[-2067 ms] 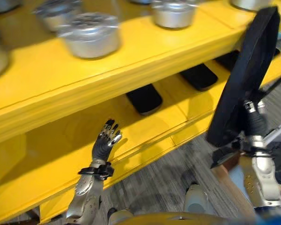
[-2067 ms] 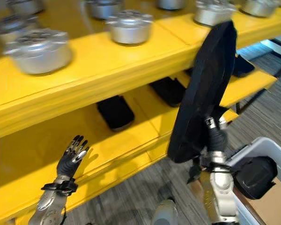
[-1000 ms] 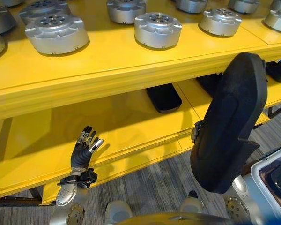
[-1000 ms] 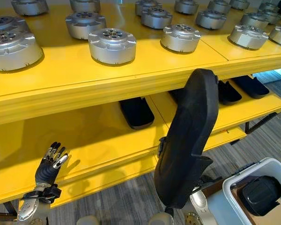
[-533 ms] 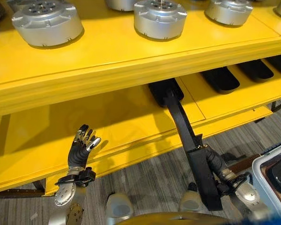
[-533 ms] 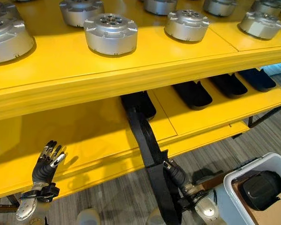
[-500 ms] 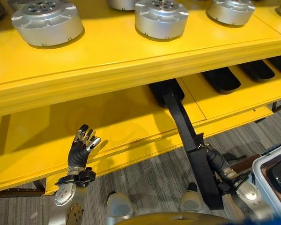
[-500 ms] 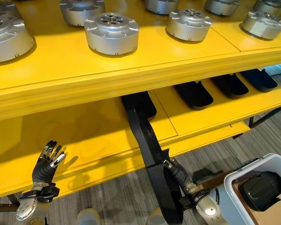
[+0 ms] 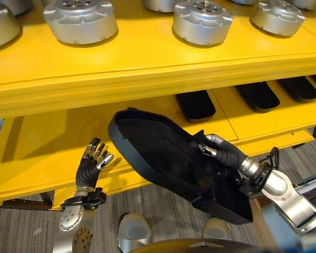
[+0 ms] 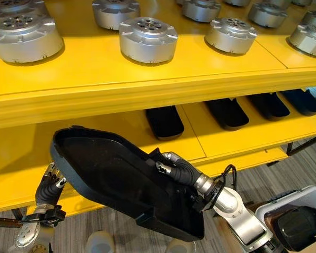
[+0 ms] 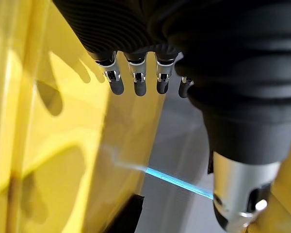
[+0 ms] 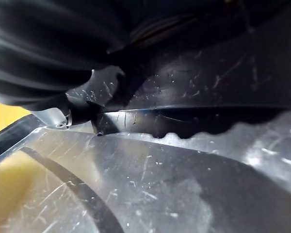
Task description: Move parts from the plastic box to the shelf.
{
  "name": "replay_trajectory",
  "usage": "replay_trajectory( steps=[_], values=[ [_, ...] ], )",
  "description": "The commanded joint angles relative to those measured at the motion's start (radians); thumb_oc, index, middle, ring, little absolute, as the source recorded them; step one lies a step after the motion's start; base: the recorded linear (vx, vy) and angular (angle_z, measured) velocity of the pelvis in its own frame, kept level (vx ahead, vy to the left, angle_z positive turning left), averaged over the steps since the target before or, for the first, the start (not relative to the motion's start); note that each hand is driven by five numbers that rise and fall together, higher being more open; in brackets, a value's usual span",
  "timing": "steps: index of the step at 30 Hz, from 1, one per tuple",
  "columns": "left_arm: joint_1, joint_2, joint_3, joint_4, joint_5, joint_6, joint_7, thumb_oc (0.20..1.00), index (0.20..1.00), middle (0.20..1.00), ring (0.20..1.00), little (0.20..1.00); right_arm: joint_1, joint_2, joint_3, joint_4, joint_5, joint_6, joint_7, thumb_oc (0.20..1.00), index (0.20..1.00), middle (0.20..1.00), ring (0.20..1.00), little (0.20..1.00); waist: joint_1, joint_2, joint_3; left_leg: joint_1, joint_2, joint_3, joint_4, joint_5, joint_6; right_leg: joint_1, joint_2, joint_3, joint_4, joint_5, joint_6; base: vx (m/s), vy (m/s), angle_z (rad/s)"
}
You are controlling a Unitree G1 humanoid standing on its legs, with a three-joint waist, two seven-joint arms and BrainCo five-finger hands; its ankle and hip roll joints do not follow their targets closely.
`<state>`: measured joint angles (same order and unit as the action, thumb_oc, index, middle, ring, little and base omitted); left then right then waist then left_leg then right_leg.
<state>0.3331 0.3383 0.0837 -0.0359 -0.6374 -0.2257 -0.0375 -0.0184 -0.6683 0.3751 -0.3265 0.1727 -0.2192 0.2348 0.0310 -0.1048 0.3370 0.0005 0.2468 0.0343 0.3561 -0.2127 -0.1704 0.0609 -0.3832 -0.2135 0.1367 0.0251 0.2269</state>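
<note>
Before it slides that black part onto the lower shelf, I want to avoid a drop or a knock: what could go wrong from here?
1. The right hand grips the long black part near one end, so it could tip or slip.
2. The part's far end hangs close to the open left hand and could strike it.
3. It could catch the upper shelf edge going in.

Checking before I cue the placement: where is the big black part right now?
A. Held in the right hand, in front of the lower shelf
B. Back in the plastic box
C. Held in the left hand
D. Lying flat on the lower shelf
A: the right hand has its fingers curled over the black part's edge, holding it tilted in front of the lower shelf; the left hand is open beside it.
</note>
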Motion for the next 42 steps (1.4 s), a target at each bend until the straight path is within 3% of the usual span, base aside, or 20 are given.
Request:
replay_trajectory(
  steps=[1, 6, 11, 15, 23, 32, 42],
  values=[
    [0.006, 0.054, 0.041, -0.041, 0.013, -0.062, -0.008, 1.0, 1.0, 1.0, 1.0, 1.0, -0.048, 0.047, 0.03, 0.003, 0.043, -0.055, -0.013, 0.2, 0.2, 0.2, 0.2, 0.2, -0.01, -0.011, -0.06, 0.047, -0.005, 0.019, -0.027, 0.035, 0.051, -0.073, -0.005, 0.054, 0.222, -0.054, -0.025, 0.0, 0.0, 0.0],
    [0.005, 0.053, 0.039, -0.045, 0.013, -0.065, 0.001, 1.0, 1.0, 1.0, 1.0, 1.0, -0.089, 0.112, 0.065, 0.043, 0.085, -0.044, -0.027, 0.2, 0.2, 0.2, 0.2, 0.2, 0.004, -0.015, -0.056, 0.039, -0.01, 0.011, -0.023, 0.034, 0.055, -0.077, -0.008, 0.05, 0.233, -0.055, -0.026, 0.0, -0.002, 0.04],
    [-0.002, 0.055, 0.039, -0.048, 0.004, -0.067, 0.03, 1.0, 1.0, 1.0, 1.0, 1.0, -0.199, 0.24, 0.123, 0.137, 0.121, -0.034, -0.093, 0.2, 0.2, 0.2, 0.2, 0.2, 0.036, -0.019, -0.062, 0.016, -0.019, -0.007, -0.02, 0.034, 0.062, -0.086, -0.013, 0.041, 0.245, -0.056, -0.025, 0.0, 0.001, 0.09],
    [-0.011, 0.073, 0.034, -0.057, -0.004, -0.065, 0.052, 1.0, 1.0, 1.0, 1.0, 1.0, -0.356, 0.356, 0.17, 0.263, 0.1, -0.027, -0.172, 0.2, 0.2, 0.2, 0.2, 0.2, 0.094, -0.023, -0.067, -0.017, -0.033, -0.032, -0.013, 0.037, 0.071, -0.093, -0.019, 0.024, 0.251, -0.053, -0.023, 0.01, -0.007, 0.19],
    [-0.02, 0.117, 0.038, -0.072, -0.023, -0.058, 0.061, 1.0, 1.0, 1.0, 1.0, 1.0, -0.572, 0.474, 0.175, 0.405, 0.059, -0.019, -0.279, 0.2, 0.2, 0.2, 0.2, 0.2, 0.186, -0.051, -0.091, -0.089, -0.064, -0.078, -0.001, 0.04, 0.085, -0.119, -0.035, -0.002, 0.265, -0.05, -0.02, 0.02, -0.005, 0.14],
    [-0.022, 0.157, 0.02, -0.084, -0.038, -0.047, 0.065, 1.0, 1.0, 1.0, 1.0, 1.0, -0.742, 0.517, 0.115, 0.59, 0.024, 0.01, -0.382, 0.2, 0.2, 0.2, 0.2, 0.2, 0.262, -0.079, -0.117, -0.172, -0.095, -0.138, 0.026, 0.042, 0.095, -0.144, -0.048, -0.042, 0.284, -0.053, -0.018, 0.01, -0.001, 0.28],
    [-0.032, 0.198, -0.018, -0.096, -0.063, -0.035, 0.077, 1.0, 1.0, 1.0, 1.0, 1.0, -0.859, 0.561, 0.022, 0.759, 0.129, 0.01, -0.49, 0.2, 0.2, 0.2, 0.2, 0.2, 0.278, -0.062, -0.121, -0.282, -0.112, -0.175, 0.109, 0.031, 0.099, -0.203, -0.055, -0.048, 0.332, -0.069, -0.025, -0.03, 0.02, 0.09]
  ],
)
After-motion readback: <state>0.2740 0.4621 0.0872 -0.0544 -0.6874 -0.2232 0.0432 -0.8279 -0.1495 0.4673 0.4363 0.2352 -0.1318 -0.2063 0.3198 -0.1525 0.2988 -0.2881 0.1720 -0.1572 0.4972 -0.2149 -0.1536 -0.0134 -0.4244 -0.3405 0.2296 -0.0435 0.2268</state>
